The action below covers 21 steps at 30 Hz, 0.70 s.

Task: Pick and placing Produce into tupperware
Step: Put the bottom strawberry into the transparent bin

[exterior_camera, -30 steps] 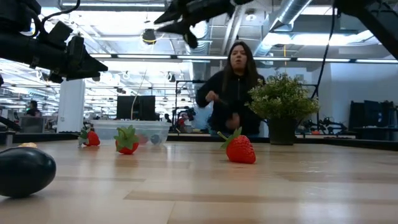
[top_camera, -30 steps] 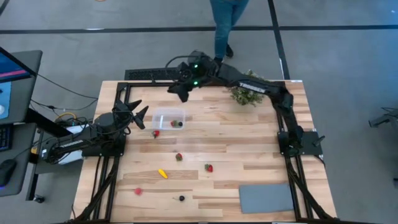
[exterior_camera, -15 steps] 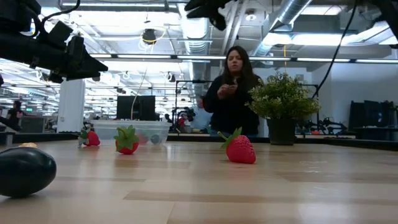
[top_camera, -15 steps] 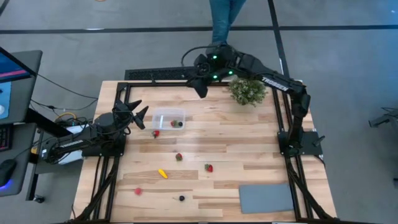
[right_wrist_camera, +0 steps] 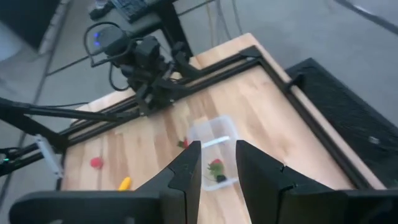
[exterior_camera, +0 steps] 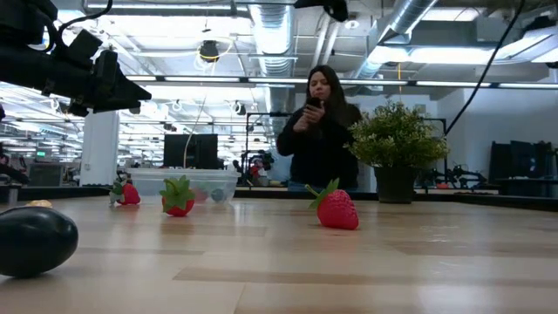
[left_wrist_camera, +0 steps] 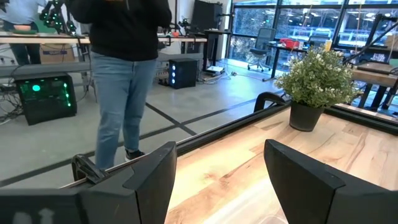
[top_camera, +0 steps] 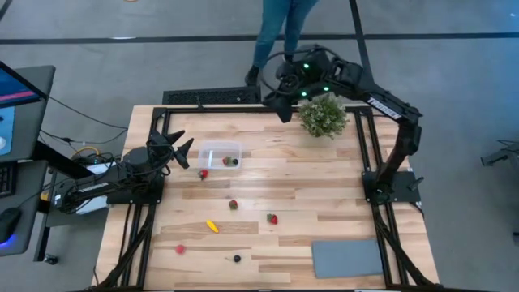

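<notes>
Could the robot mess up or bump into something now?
Maybe. The right claw hangs high over the table's far edge, right beside the bushy plant, so swinging back it might knock it. A person stands just behind that edge, near the arm. Also one strawberry lies right against the tupperware, so grabbing it could shove the light box. The left claw waits open nearby.

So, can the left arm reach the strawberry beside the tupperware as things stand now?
Probably yes. The left gripper is open and close to the strawberry, which lies on bare table just outside the tupperware. Nothing stands between them; the right gripper is far off.
</notes>
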{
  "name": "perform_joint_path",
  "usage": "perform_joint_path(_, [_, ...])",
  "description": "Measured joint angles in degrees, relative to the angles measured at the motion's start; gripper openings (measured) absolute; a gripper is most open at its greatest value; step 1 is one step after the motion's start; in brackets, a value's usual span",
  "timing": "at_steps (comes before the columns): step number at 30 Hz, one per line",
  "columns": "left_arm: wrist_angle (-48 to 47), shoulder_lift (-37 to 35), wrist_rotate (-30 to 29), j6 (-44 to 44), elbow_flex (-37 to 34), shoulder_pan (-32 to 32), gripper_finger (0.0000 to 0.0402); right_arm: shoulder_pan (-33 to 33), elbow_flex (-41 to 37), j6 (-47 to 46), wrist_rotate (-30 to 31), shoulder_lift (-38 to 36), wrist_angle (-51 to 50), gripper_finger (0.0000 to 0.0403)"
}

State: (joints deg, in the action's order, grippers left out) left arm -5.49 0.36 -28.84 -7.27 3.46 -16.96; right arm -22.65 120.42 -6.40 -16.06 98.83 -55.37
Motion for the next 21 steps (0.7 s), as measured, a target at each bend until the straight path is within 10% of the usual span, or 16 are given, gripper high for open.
perform_joint_path(12, [0.01,0.00,0.01,-0.87,-0.02,-0.01,0.0236,-0.57,-1.68,1.43,6.07,-6.00,-5.65,0.0122])
perform_joint_path(21, [0.02,0.00,0.31,-0.83,0.01,0.00,0.0236,-4.65,-26.88,-3.11,5.84,-22.73,10.82,0.0122])
